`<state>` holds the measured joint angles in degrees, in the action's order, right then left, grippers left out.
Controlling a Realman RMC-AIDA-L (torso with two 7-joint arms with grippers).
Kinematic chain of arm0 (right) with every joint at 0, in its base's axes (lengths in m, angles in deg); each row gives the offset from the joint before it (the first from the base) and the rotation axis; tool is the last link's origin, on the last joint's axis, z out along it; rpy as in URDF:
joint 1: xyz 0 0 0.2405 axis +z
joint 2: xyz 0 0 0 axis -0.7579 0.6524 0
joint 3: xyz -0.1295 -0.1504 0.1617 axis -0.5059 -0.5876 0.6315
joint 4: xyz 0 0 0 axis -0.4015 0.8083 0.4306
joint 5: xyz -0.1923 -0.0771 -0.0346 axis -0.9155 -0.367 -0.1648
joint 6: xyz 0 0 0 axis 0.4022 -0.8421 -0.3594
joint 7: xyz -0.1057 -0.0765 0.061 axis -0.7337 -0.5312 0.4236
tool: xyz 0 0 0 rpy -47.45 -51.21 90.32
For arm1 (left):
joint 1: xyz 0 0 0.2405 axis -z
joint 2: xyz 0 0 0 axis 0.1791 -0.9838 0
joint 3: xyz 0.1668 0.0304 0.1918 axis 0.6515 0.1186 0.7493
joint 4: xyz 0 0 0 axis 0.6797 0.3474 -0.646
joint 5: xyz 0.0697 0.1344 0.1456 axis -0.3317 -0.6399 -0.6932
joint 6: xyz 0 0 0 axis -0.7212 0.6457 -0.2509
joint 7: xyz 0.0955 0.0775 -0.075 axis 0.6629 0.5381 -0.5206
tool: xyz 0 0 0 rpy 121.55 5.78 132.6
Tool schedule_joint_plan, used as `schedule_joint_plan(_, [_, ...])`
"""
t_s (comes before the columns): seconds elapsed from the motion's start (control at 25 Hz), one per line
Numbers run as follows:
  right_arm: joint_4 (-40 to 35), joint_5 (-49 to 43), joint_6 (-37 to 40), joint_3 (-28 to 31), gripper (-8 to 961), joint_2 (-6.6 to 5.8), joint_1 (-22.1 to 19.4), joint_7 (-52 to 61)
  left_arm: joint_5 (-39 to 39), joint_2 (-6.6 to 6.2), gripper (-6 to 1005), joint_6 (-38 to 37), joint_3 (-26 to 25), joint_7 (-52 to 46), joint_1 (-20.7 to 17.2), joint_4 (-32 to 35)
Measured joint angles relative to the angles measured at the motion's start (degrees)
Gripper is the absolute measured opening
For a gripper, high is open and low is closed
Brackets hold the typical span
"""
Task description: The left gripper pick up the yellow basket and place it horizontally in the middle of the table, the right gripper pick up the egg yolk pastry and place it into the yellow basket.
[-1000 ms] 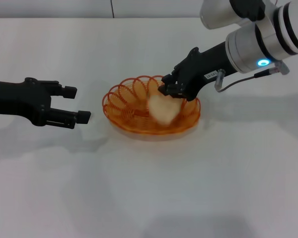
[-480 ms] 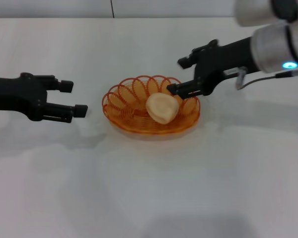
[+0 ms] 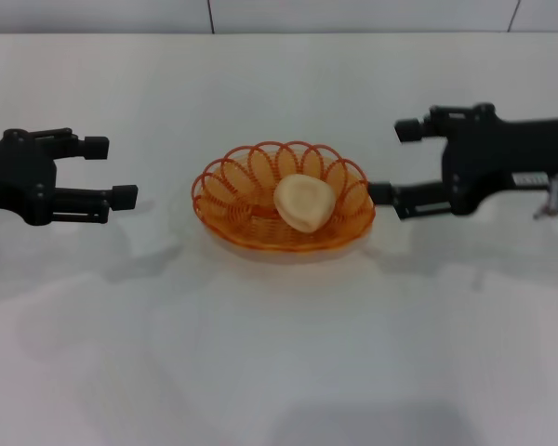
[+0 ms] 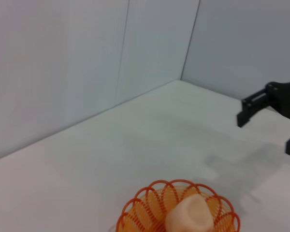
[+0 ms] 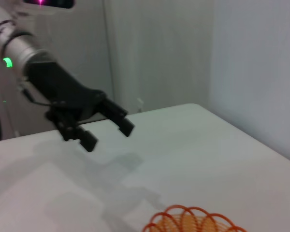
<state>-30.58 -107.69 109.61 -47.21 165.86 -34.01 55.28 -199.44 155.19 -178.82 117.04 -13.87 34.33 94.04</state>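
The yellow basket (image 3: 246, 209) lies flat in the middle of the white table (image 3: 279, 353). The egg yolk pastry (image 3: 303, 202) rests inside it, right of its centre. My left gripper (image 3: 110, 172) is open and empty, left of the basket and apart from it. My right gripper (image 3: 392, 163) is open and empty, just right of the basket's rim, its lower finger close to the rim. The left wrist view shows the basket (image 4: 135, 212), the pastry (image 4: 191, 215) and the right gripper (image 4: 266, 123) farther off. The right wrist view shows the basket's rim (image 5: 193, 217) and the left gripper (image 5: 106, 130).
Grey wall panels stand behind the table's far edge (image 3: 279, 33). A cable loop (image 3: 551, 195) hangs by the right arm.
My right gripper let go of the pastry, which now rests in the basket, and drew back to the right. My left gripper also drew back to the left.
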Motion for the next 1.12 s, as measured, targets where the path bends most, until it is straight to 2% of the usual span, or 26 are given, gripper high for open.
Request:
schedule_joint_plan(0.16, [0.0, 2.0, 1.9, 0.9, 851, -0.07, -2.3, -2.6, 0.4, 0.17, 874, -0.6, -0.1, 0.8, 0.0, 0.0])
schedule_joint_plan(0.2, [0.1, 2.2, 2.4, 1.3, 850, -0.07, -2.8, -2.9, 0.7, 0.75, 874, -1.5, 0.1, 2.0, 0.7, 0.0])
schedule_joint_plan(0.24, [0.8, 2.3, 3.8, 1.9, 849, -0.07, -3.1, -3.5, 0.7, 0.81, 874, -1.6, 0.2, 2.1, 0.8, 0.0])
schedule_joint_plan(0.68, [1.3, 1.4, 6.1, 2.0, 845, -0.06, -2.6, -4.9, 1.1, 2.14, 875, -6.8, 3.5, 5.4, 3.0, -0.6])
schedule_joint_plan(1.12, [1.3, 0.9, 7.4, 2.1, 845, -0.06, -2.7, -4.9, 1.1, 1.94, 875, -7.0, 3.5, 5.3, 2.8, -0.7])
